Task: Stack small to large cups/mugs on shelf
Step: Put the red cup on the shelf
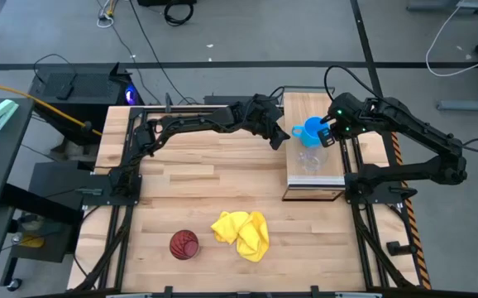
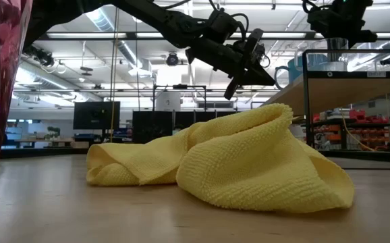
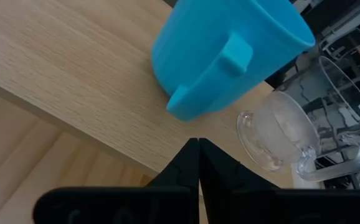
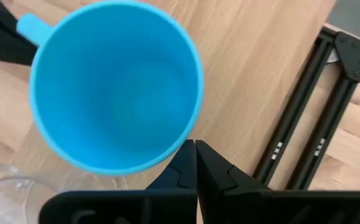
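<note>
high view first: wide wooden worktop (image 1: 181,186) below, and the shelf (image 1: 305,108) on its right side, a pale plank platform. left tool (image 1: 282,139) reaches across to the shelf's edge, fingers pressed together, gripping nothing; its tips sit just beside the blue mug (image 1: 313,132). right tool (image 1: 328,135) hangs over the shelf on the mug's other side, fingers together as well, empty. yellow cloth (image 1: 242,233) lies crumpled at the worktop's front, dark red tumbler (image 1: 184,244) near it, well apart from the shelf. blue mug stands upright on the shelf, open and empty in the right wrist view. small clear cup (image 1: 308,159) sits on the shelf just beside the mug, nothing visible in it. no readable writing anywhere.
</note>
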Action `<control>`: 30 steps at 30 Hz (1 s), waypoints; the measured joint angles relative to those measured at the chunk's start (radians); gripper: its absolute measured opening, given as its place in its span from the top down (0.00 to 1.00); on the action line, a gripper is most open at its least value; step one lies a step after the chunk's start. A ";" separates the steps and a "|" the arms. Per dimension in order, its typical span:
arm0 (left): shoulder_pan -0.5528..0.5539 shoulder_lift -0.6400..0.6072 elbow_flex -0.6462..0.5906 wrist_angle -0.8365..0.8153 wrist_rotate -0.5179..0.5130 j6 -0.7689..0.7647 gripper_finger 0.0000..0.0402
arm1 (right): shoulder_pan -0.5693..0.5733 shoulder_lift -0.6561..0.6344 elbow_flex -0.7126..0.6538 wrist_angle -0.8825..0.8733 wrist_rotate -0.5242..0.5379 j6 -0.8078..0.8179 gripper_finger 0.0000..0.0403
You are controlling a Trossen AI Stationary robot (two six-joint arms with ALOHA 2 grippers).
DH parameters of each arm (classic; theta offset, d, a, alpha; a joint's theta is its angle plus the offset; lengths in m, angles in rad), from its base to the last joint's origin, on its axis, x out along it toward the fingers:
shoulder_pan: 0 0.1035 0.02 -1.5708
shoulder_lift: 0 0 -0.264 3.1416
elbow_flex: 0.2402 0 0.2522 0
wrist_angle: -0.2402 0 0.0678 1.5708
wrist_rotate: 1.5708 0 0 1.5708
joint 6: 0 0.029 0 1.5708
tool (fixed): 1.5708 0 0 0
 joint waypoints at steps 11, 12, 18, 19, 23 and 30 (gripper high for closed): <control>-0.012 0.000 0.000 -0.004 0.015 -0.026 0.94 | 0.000 -0.017 0.000 -0.023 0.007 0.004 1.00; -0.012 0.000 0.000 -0.005 0.017 -0.026 0.94 | 0.000 -0.025 0.000 -0.023 0.011 0.007 1.00; 0.009 -0.032 0.000 -0.057 0.038 -0.019 0.97 | 0.001 -0.082 0.042 -0.035 0.012 0.042 1.00; 0.013 -0.043 0.000 -0.071 0.039 -0.010 0.97 | 0.001 -0.092 0.059 -0.036 0.006 0.049 1.00; 0.025 -0.102 0.000 -0.155 0.040 0.027 0.96 | 0.001 -0.121 0.156 -0.029 -0.022 0.056 0.98; 0.012 -0.262 0.001 -0.532 -0.076 0.169 0.94 | 0.033 -0.130 0.344 0.089 -0.157 0.009 0.97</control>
